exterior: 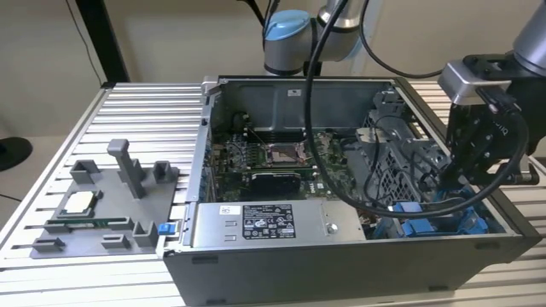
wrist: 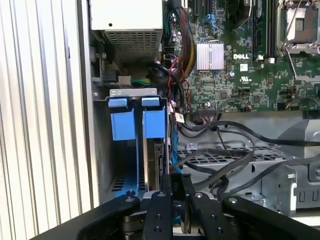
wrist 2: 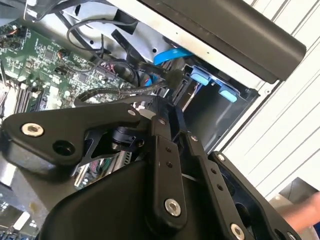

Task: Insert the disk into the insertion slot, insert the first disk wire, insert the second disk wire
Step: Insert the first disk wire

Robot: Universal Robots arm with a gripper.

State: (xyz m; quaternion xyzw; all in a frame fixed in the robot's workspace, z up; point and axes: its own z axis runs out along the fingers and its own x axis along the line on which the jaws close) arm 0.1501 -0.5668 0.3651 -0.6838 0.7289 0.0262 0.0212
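Shows the disk (wrist: 159, 162), a thin dark slab standing on edge, inside the insertion slot (wrist: 116, 184) of perforated grey metal, beside two glossy blue plastic tabs (wrist: 122, 125). Finds the black gripper (wrist: 177, 177) close by, pinched narrow on a blocky black plug (wrist 2: 174, 77) (flat blue cable (wrist 2: 167, 54) beside it), among looping black wires (wrist: 235, 150).

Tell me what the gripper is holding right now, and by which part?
Cannot tell. The gripper is down at the edge of the disk standing in the insertion slot, beside black wires; its own body hides the contact.
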